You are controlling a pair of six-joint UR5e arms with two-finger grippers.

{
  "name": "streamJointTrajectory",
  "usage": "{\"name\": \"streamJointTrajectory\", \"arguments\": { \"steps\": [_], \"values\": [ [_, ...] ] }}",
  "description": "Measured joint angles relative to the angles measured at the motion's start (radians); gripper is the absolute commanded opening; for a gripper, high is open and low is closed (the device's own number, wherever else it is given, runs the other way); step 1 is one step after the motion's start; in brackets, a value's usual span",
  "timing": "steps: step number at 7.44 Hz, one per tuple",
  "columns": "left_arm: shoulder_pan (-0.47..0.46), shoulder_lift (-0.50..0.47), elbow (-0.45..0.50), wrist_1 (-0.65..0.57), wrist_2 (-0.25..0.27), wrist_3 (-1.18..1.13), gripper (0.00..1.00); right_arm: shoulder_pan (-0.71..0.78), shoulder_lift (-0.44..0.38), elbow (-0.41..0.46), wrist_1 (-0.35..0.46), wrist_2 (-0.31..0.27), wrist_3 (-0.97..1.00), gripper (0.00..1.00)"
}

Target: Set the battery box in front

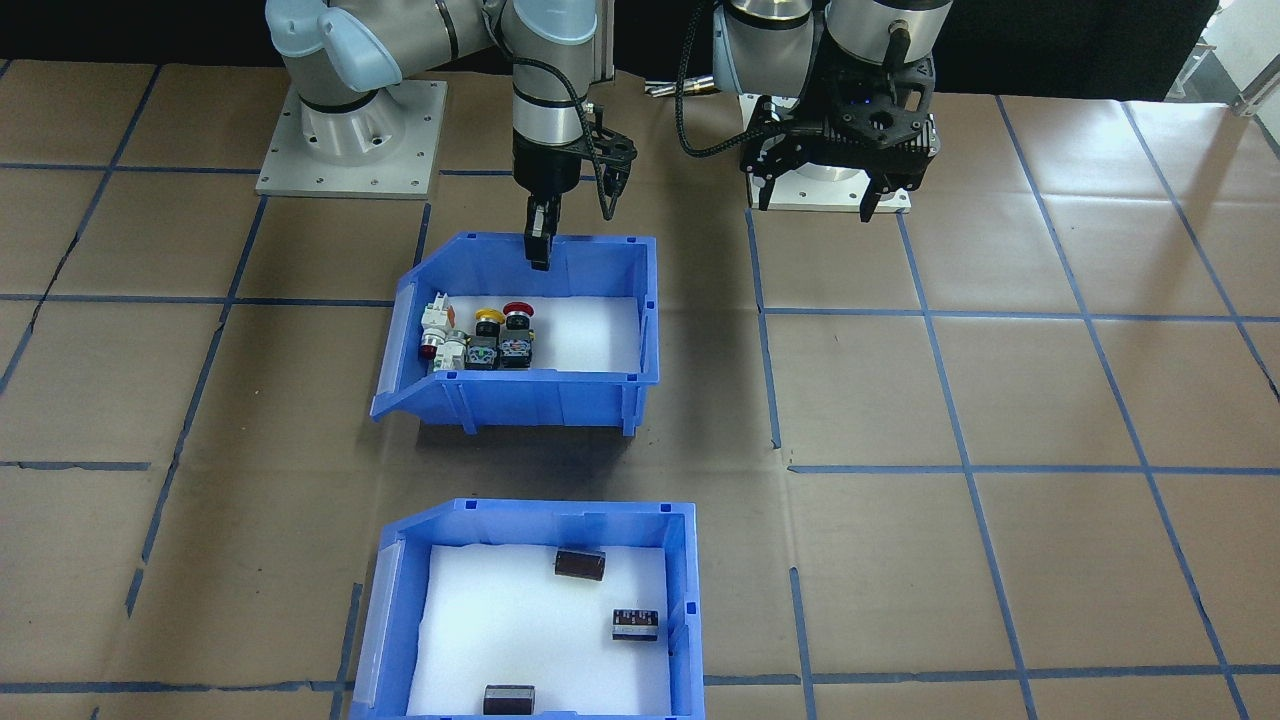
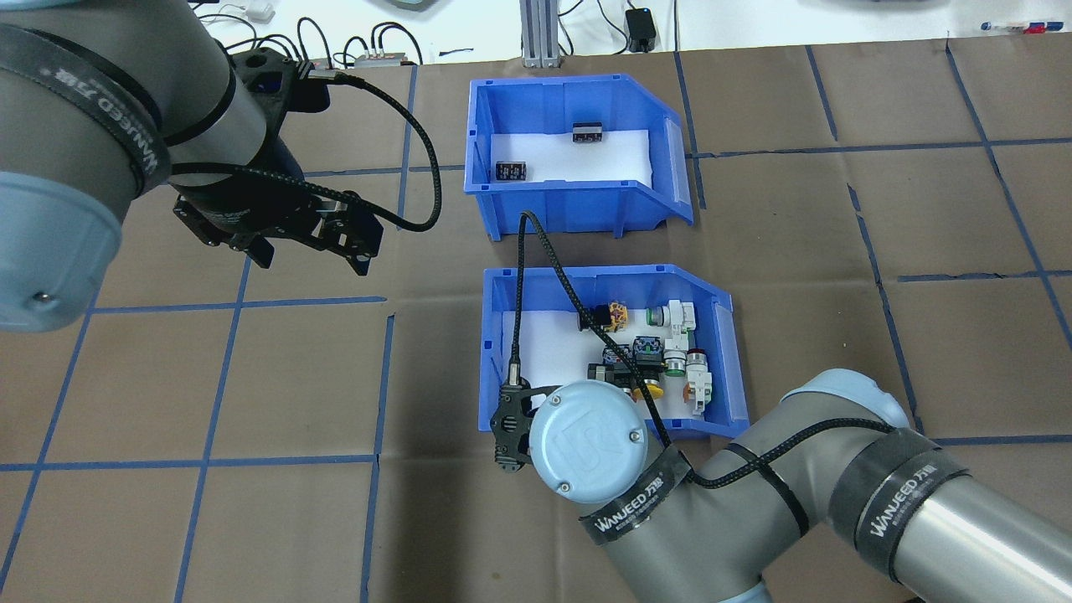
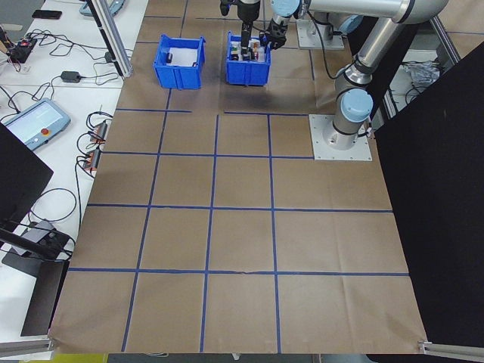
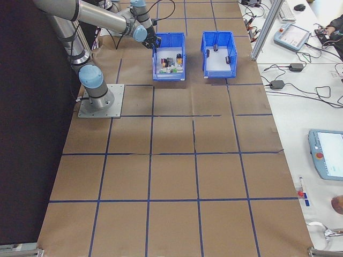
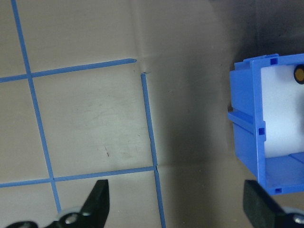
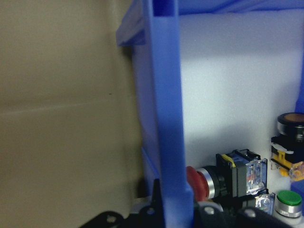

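Front-facing view: right gripper (image 1: 572, 238) straddles the robot-side wall of the switch bin (image 1: 560, 400), one finger inside, one outside; whether it clamps the wall, cannot tell. Battery box (image 1: 680, 600) sits well beyond those jaws, across the switch bin. Overhead: left gripper (image 2: 311, 253) hangs over bare table (image 2: 251, 377), jaws apart, holding nothing. Left wrist view: both fingertips (image 5: 97, 199) spread wide, switch bin off to one side. Right wrist view: blue wall rises between the jaws.
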Motion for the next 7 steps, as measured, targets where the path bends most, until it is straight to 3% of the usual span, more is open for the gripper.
{"name": "streamJointTrajectory", "arguments": {
  "steps": [1, 5, 7],
  "values": [
    [0.0, 0.0, 0.0, 0.0, 0.0, 0.0, 1.0, 0.0, 0.001, 0.0, -0.001, 0.004, 0.0, 0.99],
    [0.001, 0.0, 0.0, 0.001, 0.0, 0.001, 1.0, -0.005, -0.009, -0.011, -0.005, 0.014, -0.006, 1.0],
    [0.001, 0.0, 0.0, 0.002, 0.003, 0.0, 1.0, -0.03, -0.042, -0.059, 0.036, 0.012, -0.007, 1.0]
  ]
}}
